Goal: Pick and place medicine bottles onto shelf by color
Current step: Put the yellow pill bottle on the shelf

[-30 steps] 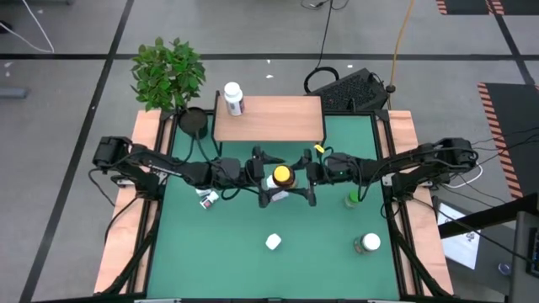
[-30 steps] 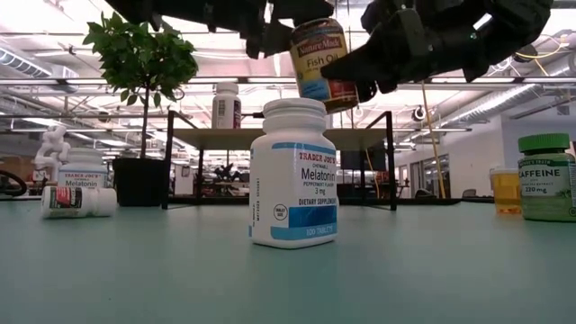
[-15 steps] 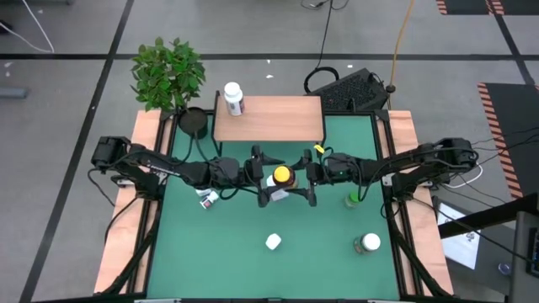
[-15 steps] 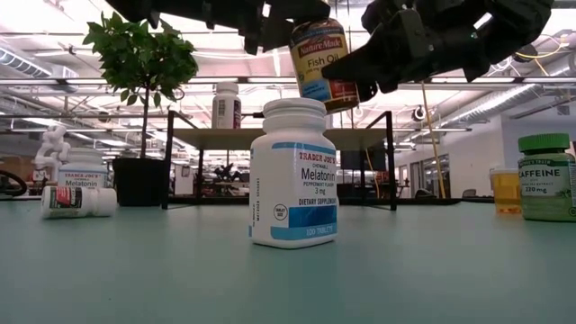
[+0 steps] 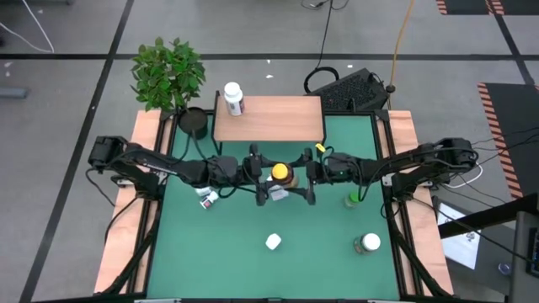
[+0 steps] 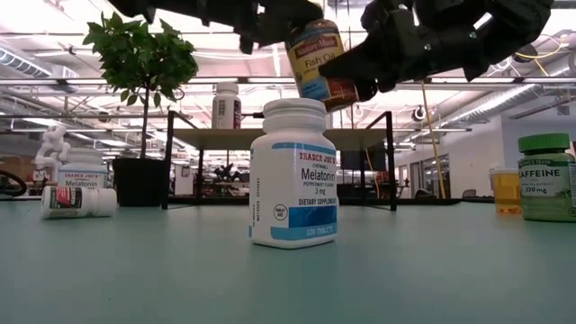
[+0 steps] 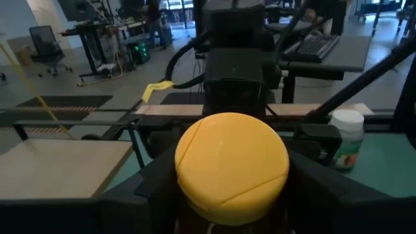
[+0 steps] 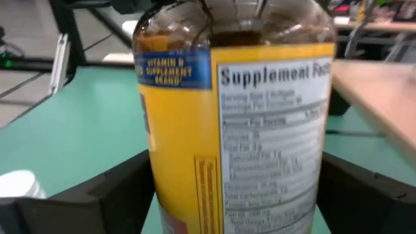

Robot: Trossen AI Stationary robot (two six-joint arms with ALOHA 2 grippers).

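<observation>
An amber fish-oil bottle (image 6: 319, 67) with a yellow cap (image 7: 233, 166) hangs in the air over mid-table, between my two grippers. My left gripper (image 5: 273, 175) comes from the table's left and is shut at the bottle's top. My right gripper (image 5: 296, 178) comes from the right, and its fingers flank the labelled body (image 8: 240, 130). The shelf (image 5: 269, 118) stands at the far edge with one white-capped bottle (image 5: 232, 98) upright on its left end. A white melatonin bottle (image 6: 295, 175) stands upright on the mat below. My left gripper pinches the bottle at its top, just under the yellow cap (image 7: 195, 195), one finger on each side. The fingers come level from the table's left. The bottle hangs clear of the table, slightly tilted. My right gripper's fingers (image 8: 97, 195) stand beside the body; I cannot tell whether they touch it.
A white-capped bottle (image 6: 546, 177) stands near the front right, and a green-capped caffeine bottle (image 5: 352, 199) stands under the right arm. One bottle lies on its side at the left (image 6: 79, 201). A potted plant (image 5: 168, 76) sits beside the shelf's left end.
My left gripper has closed in around the bottle's top and taken hold there. The bottle has tipped a little, its top leaning toward the table's left, and it stays in the air.
</observation>
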